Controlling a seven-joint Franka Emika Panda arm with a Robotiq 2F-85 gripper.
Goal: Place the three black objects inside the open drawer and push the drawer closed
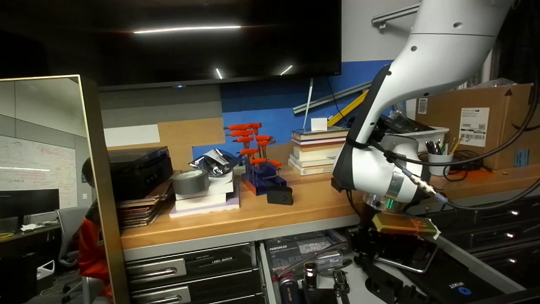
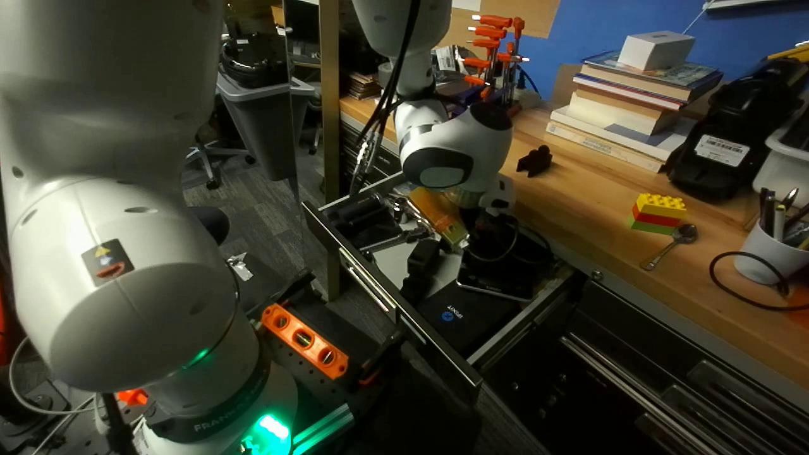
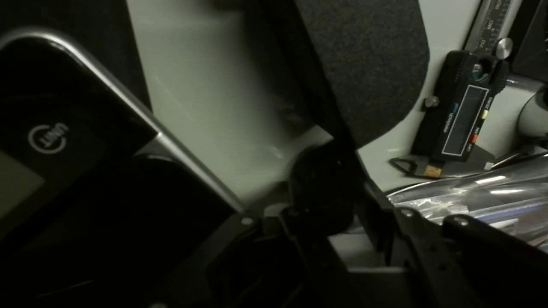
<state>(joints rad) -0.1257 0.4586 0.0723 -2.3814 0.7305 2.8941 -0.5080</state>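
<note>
I cannot tell whether the gripper (image 3: pixel 338 188), between calipers (image 3: pixel 456 111) and a silver-rimmed device (image 3: pixel 64 141), grips a black object (image 3: pixel 376 64).

You can read:
Lower left: LABEL MAKER, drawer front (image 1: pixel 219 259); FRANKA, robot base (image 2: pixel 218 395). Lower centre: NEIKO, box (image 1: pixel 291 254); IFIXIT, case (image 2: pixel 468 316). Left: UNI-T, device (image 3: pixel 81 107).

I am seeing a wall (image 1: pixel 261 101) of blue, grey and tan patches where a dark screen (image 1: pixel 168 50) is hanging; light streaks (image 1: pixel 187 29) are glinting on it, a wooden worktop (image 1: pixel 312 198) is stretching below, and in an exterior view a grey carpeted floor (image 2: pixel 268 208) is showing
</note>
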